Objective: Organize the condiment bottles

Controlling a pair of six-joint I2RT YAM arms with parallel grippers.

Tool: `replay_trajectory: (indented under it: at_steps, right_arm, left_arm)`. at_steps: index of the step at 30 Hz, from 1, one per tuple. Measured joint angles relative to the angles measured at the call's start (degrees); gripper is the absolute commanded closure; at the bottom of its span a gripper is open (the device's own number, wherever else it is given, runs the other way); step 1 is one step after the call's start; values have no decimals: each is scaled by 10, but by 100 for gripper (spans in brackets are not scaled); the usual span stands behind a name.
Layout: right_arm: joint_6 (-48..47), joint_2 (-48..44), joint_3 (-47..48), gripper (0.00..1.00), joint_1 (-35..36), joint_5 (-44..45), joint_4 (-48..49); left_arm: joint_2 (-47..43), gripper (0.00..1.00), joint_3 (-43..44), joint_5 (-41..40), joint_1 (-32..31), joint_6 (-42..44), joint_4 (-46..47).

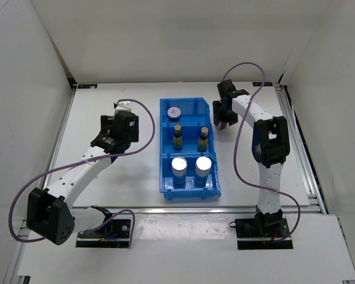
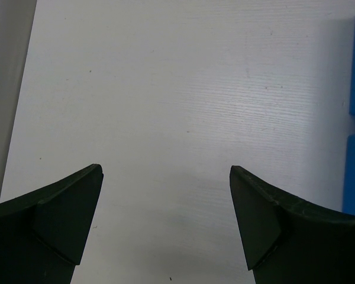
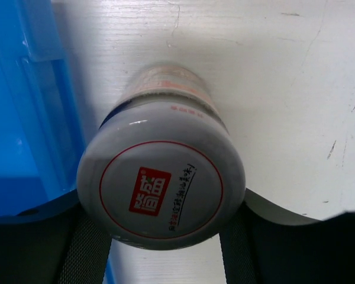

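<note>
Filling the right wrist view, a short jar (image 3: 161,189) with a pale lid bearing a red ring and red square logo is pinched by the right pincer (image 3: 163,207), just outside the right wall of the blue bin (image 3: 23,118). Only the top view shows the bin's contents: a second pale-lidded jar (image 1: 174,112) in the far compartment, two slim dark bottles (image 1: 178,136) (image 1: 203,138) in the middle one, and two white cylinders (image 1: 179,168) (image 1: 203,167) in the nearest. Left wrist view shows the left pincer (image 2: 165,177) spread above bare white surface (image 2: 165,71).
</note>
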Motion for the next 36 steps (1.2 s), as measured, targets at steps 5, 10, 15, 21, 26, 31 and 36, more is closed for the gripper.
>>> replay_trajectory:
  at_steps: [5,10,15,21,26,31,36]
  right_arm:
    - [-2,0,0,66,0,1,2]
    - [-2,0,0,83,0,2,2]
    - [-2,-4,0,96,0,3,-2]
    - [-2,-28,0,100,2,6,-24]
    - [-4,-50,7,100,3,14,-32]
    - [-14,-104,26,100,10,23,-40]
    - [-30,-152,99,100,42,38,-35]
  left_arm:
    - [0,1,0,-1,0,0,0]
    - [2,1,0,-2,0,0,0]
    - [2,1,0,-2,0,0,0]
    - [2,1,0,-2,0,0,0]
    - [2,1,0,-2,0,0,0]
    - [2,1,0,-2,0,0,0]
    - [2,1,0,-2,0,0,0]
